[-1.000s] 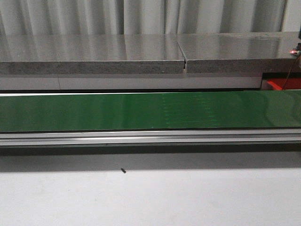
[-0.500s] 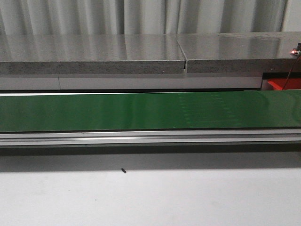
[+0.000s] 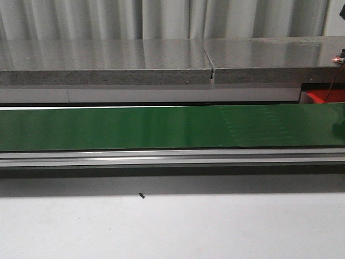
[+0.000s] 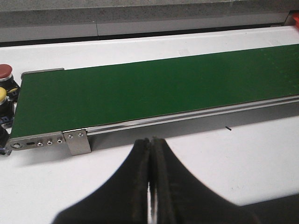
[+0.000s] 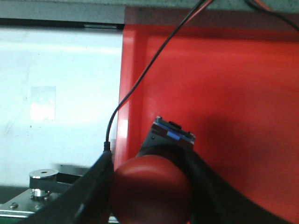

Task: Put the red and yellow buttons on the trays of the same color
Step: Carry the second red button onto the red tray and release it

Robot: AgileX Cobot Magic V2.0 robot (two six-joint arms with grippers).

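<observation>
In the right wrist view my right gripper (image 5: 148, 163) is shut on a red button (image 5: 152, 191) with a dark body, held over the edge of the red tray (image 5: 224, 88). A corner of that red tray (image 3: 325, 96) shows at the far right of the front view. In the left wrist view my left gripper (image 4: 150, 145) is shut and empty above the white table. Another red button (image 4: 4, 71) and a yellow button (image 4: 2, 94) stand by the end of the green belt (image 4: 154, 88). The yellow tray is out of view.
The green conveyor belt (image 3: 161, 127) runs across the table with a metal rail (image 3: 161, 158) along its front. Grey stone slabs (image 3: 108, 62) lie behind it. A black wire (image 5: 140, 79) crosses the tray's edge. A small black speck (image 3: 141, 196) lies on the white table.
Faint marks on the green belt have shifted to the right. A dark part of my right arm has come into the front view at the top right edge.
</observation>
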